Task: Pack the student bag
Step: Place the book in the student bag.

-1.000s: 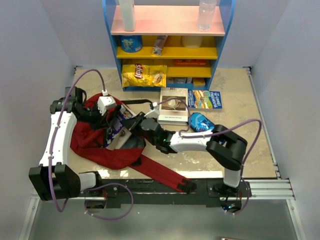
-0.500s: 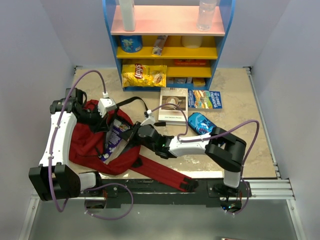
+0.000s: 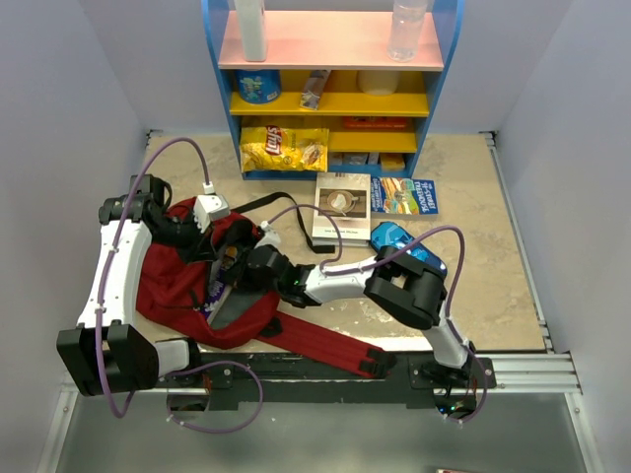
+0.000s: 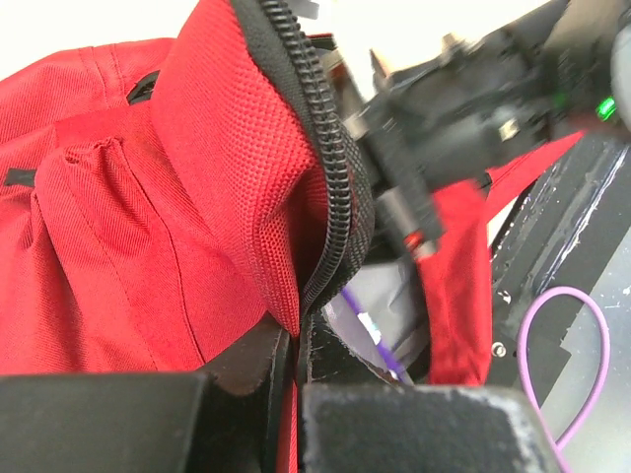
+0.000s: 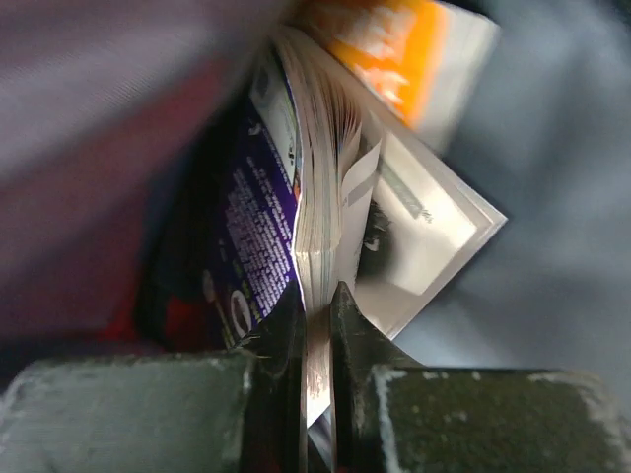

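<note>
Me: Beige counter (image 3: 493, 286), pale walls round it, a blue and yellow shelf (image 3: 335, 103) at the far end. The bag (image 3: 168, 286) lies on the counter's near left, under my left arm, with its mouth facing right. One red strap (image 3: 325, 340) trails toward the near edge.

Desk: What has the left tool got?

Me: My left tool (image 4: 294, 370) is clamped on the bag's zip edge (image 4: 325, 177), and that edge stands up.

Desk: And the right?

Me: My right tool (image 5: 315, 315) is pinched tight on a purple book (image 5: 258, 227), gripping it by one edge with the pages fanned above the fingers. From above, the tool is at the bag's mouth and the book is tilted, partly inside. Grey lining (image 5: 552, 197) shows beside it.

Desk: Anything else on the counter?

Me: A pale book (image 3: 342, 207) and a blue booklet (image 3: 404, 195) lie side by side before the shelf. A blue case (image 3: 399, 239) sits just beyond my right elbow. A yellow crisp packet (image 3: 284, 148) is at the shelf's foot. All four are apart from the bag
</note>
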`<move>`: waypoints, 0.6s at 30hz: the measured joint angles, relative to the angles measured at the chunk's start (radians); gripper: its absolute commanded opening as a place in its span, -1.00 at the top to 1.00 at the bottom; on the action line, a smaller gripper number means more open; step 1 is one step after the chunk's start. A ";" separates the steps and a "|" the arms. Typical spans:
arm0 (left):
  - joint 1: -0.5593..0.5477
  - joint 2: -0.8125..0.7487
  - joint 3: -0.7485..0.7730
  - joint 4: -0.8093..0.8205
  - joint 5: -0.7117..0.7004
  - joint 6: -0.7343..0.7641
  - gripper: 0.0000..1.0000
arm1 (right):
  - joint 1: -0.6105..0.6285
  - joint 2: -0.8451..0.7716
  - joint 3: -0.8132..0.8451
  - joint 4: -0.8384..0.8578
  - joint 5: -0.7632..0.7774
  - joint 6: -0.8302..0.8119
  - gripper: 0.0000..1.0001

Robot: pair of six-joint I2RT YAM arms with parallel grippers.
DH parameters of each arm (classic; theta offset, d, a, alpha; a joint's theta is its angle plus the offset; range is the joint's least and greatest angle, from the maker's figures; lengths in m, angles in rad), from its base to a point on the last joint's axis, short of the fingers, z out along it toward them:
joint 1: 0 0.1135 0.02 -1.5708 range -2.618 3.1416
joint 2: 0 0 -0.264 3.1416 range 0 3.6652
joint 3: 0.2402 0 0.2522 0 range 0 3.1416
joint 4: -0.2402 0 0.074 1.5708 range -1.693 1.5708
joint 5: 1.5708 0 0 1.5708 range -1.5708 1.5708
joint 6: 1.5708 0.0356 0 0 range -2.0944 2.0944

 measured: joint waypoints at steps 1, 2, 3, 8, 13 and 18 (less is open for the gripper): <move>0.000 0.000 0.000 0.000 0.000 0.002 1.00 | 0.000 0.018 0.030 -0.003 0.005 -0.011 1.00; 0.000 0.000 0.000 0.000 0.002 0.002 1.00 | 0.002 0.030 0.055 -0.005 0.012 -0.021 1.00; 0.000 0.000 0.000 0.000 0.004 0.003 1.00 | 0.002 0.035 0.073 -0.009 0.020 -0.030 1.00; 0.000 0.000 0.000 0.001 0.014 0.011 1.00 | 0.005 0.029 0.083 -0.019 0.097 -0.039 0.50; 0.000 0.000 0.000 0.001 0.015 0.017 1.00 | 0.004 0.029 0.082 -0.054 0.113 -0.038 -0.18; 0.000 0.000 0.000 0.001 0.015 0.017 1.00 | -0.005 -0.002 0.048 -0.065 0.108 -0.060 -0.11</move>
